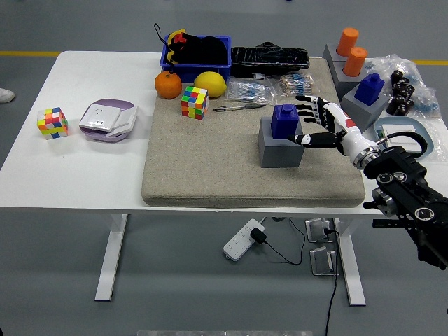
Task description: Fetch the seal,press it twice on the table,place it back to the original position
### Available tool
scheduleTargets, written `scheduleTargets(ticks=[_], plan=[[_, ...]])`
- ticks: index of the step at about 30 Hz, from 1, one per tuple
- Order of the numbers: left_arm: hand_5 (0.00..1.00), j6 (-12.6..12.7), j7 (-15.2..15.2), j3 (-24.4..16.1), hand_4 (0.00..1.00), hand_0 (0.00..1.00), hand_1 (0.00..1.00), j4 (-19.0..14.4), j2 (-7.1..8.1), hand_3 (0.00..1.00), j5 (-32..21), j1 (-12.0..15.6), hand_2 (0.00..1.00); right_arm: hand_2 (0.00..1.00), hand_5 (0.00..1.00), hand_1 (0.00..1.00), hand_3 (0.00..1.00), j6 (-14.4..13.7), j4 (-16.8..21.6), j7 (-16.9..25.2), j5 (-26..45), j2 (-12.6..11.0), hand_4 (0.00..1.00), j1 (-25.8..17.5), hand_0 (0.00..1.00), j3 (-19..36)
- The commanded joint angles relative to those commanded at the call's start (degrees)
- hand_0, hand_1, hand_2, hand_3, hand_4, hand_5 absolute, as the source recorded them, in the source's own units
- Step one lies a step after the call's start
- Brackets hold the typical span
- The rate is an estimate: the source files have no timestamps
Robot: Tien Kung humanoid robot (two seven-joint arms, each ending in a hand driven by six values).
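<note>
- The seal (285, 120) is a small dark-blue block with a narrower knob on top, standing upright on a grey square base (281, 146).
- Base and seal sit on the beige mat (210, 168) that covers the middle of the white table (77, 175), just to the left of the right hand's fingertips.
- The right hand (323, 124) comes in from the picture's right on a black arm, its white and black fingers (306, 112) stretched leftward toward the seal.
- The fingers are spread wide and hold nothing; the thumb (308, 139) lies lower, by the base's right upper edge.
- Whether the fingertips touch the seal cannot be told; they are at least just beside it.
- Behind the hand stands a second blue seal (369, 88) on its own grey base, and further back two orange cylinders (351, 51).
- Well to the hand's left on the mat lie a cube puzzle (194, 102), an orange (168, 85) and a lemon (210, 83).
- Past the mat's left edge are another cube puzzle (52, 122) and a pale purple box (107, 120).
</note>
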Motion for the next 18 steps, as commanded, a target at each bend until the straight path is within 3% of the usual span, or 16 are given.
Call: scheduleTargets(ticks=[7,18], plan=[[0.352,-0.10,0.02,0.36,0.698,0.822,0.786,-0.08,-0.26,0.812,-0.13,-0.23,0.749,0.783,0.002,0.784,0.815,-0.56,-2.55,1.22,1.58,0.61,0.906,0.79,0.834,-2.26],[0.352,0.07,-0.09,0.80,0.703,0.822,0.787,-0.08,-0.24,0.812,-0.19,-0.47,0.750,0.756,0.002,0.766,0.769,-2.48,-5.28,4.39,4.92,3.51,0.889,2.99,0.827,-4.05]])
